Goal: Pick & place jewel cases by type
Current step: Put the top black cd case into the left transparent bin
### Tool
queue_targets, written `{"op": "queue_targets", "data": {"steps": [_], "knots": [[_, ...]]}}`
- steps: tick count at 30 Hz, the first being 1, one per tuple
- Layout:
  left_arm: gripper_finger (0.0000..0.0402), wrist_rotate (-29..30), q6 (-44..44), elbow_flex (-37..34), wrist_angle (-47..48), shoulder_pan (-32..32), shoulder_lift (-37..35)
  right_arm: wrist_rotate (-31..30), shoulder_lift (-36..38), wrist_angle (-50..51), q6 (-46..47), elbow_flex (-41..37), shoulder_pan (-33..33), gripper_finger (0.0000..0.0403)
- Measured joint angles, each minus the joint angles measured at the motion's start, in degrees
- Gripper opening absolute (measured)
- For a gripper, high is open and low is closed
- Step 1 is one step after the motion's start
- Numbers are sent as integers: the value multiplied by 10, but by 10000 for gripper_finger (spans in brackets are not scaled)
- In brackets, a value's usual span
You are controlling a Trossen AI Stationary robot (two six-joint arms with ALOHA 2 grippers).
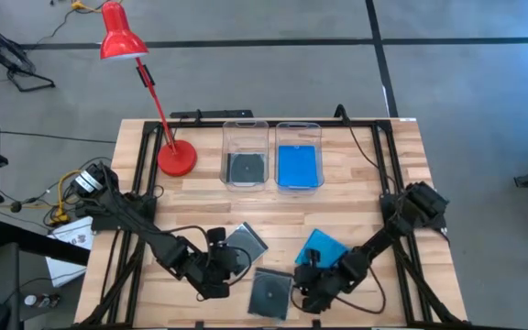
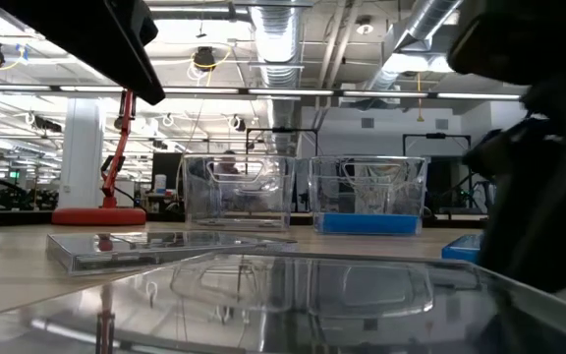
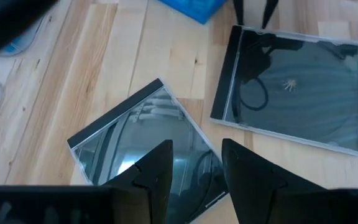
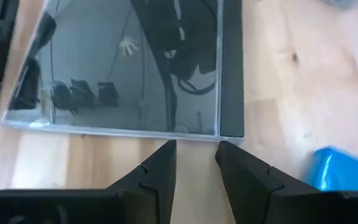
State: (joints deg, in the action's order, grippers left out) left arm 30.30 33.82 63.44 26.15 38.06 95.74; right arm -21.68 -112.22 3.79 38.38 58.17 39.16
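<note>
- Clear jewel case with a dark tray [image 1: 269, 291] lies flat near the table's front edge, between the two grippers
- Second clear jewel case [image 1: 246, 240] lies flat and turned at an angle, just behind the left gripper [image 1: 230, 266]
- Blue jewel case [image 1: 324, 247] lies loose on the wood beside the right arm, apart from the clear ones
- Left gripper hovers low over the angled clear case [image 3: 145, 146]; fingers parted a little, nothing between them
- Right gripper [image 1: 302, 280] sits at the near edge of the front clear case [image 4: 129, 68]; fingers [image 4: 157, 171] slightly apart, holding nothing
- Left clear bin [image 1: 246, 154] holds one dark case [image 1: 245, 167]; right clear bin [image 1: 299, 156] holds a blue case [image 1: 298, 165]
- Red desk lamp [image 1: 145, 82] stands at the wooden table's [image 1: 200, 206] back left corner
</note>
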Motion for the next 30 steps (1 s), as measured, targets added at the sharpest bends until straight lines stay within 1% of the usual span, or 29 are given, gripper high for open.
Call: {"op": "queue_targets", "data": {"steps": [4, 6, 7, 11, 13, 14, 17, 19, 21, 24, 26, 30], "knots": [[132, 0, 3, 0, 11, 0, 0, 23, 0, -9, -35, 0, -35, 118], [132, 1, 18, 1, 46, 0, 0, 37, 0, -17, -43, 0, -51, 118], [132, 4, 32, 1, 78, 0, 0, 40, 0, -19, -44, 0, -57, 118], [132, 11, 119, 1, 251, 0, 0, 34, -1, -19, -46, -1, -62, 118], [132, 18, 148, 1, 306, -5, 0, 34, 2, -14, -48, -1, -62, 118], [132, 25, 149, 0, 315, -8, 0, 33, 2, -14, -49, -1, -62, 118], [132, 40, 128, 0, 301, -23, 0, 15, 10, -1, -53, -3, -62, 118], [132, 35, 110, -2, 282, -39, -1, 4, 10, 4, -55, 1, -67, 118], [132, 16, 92, -20, 250, -59, -1, -12, 12, 12, -57, 10, -70, 118], [132, -32, 89, -66, 208, -87, -1, -22, 15, 15, -68, 24, -76, 118], [132, -56, 90, -108, 163, -99, -1, -25, 15, 12, -86, 33, -76, 118], [132, -77, 111, -172, 81, -108, -5, -24, 15, 1, -114, 48, -85, 118]]}}
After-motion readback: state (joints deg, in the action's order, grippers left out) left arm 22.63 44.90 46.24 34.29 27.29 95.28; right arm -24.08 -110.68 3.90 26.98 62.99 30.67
